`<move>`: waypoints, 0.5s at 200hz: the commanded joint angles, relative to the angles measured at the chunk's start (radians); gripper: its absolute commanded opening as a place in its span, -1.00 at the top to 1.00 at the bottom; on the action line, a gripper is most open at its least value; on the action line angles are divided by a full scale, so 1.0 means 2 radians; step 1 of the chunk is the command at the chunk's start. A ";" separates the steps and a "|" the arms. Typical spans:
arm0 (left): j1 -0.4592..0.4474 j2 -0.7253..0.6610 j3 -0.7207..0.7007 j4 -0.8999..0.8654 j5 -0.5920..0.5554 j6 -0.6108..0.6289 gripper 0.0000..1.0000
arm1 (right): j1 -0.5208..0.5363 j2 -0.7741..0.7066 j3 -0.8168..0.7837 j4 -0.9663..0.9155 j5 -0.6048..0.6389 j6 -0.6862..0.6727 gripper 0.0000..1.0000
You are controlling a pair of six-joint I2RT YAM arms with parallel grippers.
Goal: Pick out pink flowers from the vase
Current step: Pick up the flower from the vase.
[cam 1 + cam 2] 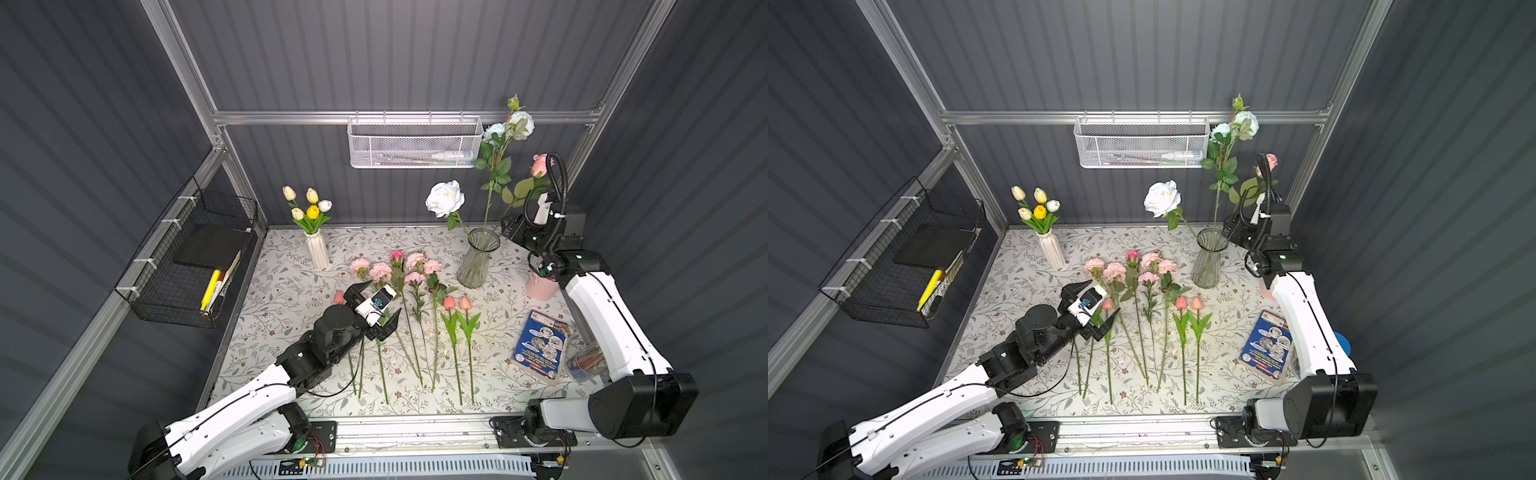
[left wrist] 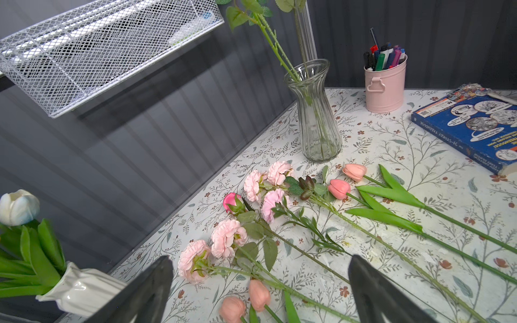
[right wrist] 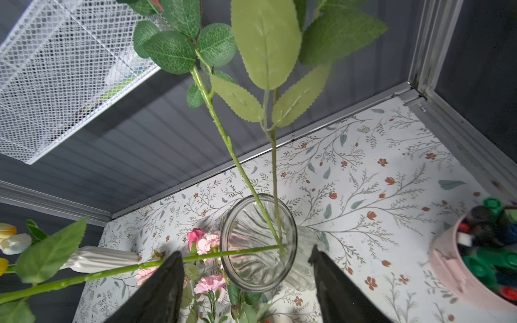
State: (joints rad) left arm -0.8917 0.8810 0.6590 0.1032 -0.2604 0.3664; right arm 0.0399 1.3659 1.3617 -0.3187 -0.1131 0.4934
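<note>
A clear glass vase stands at the back right of the table. One pink rose rises from it, leaning right, beside a white rose and pale blue roses. Pink carnation sprays, a pink rosebud and pink tulips lie in a row mid-table. My right gripper hangs open just above the vase rim, holding nothing. My left gripper is open over the laid-out stems.
A white ribbed vase of yellow and cream tulips stands back left. A pink pen pot and a blue book sit on the right. A white mesh basket hangs on the back wall, a black wire basket on the left wall.
</note>
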 commanded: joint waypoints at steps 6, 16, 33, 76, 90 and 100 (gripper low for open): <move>-0.002 -0.001 -0.007 0.009 0.016 0.004 -0.99 | -0.002 0.013 0.011 0.031 -0.020 0.000 -0.48; -0.002 -0.002 -0.007 0.010 0.016 0.005 -0.99 | -0.003 0.022 0.016 0.029 -0.019 0.001 -0.47; -0.002 -0.001 -0.008 0.011 0.017 0.007 -0.99 | -0.003 0.033 0.024 0.031 -0.009 0.008 -0.47; -0.002 0.007 -0.005 0.005 0.029 0.006 -0.98 | -0.013 0.070 0.055 0.012 -0.014 0.026 -0.47; -0.002 0.008 -0.004 0.002 0.027 0.010 -0.98 | -0.014 0.085 0.071 0.003 -0.030 0.028 -0.46; -0.002 0.009 -0.003 0.004 0.024 0.011 -0.99 | -0.014 0.093 0.080 -0.002 -0.031 0.028 -0.46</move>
State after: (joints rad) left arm -0.8917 0.8944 0.6586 0.1051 -0.2226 0.3714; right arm 0.0177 1.5188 1.4631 -0.2981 -0.1413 0.5243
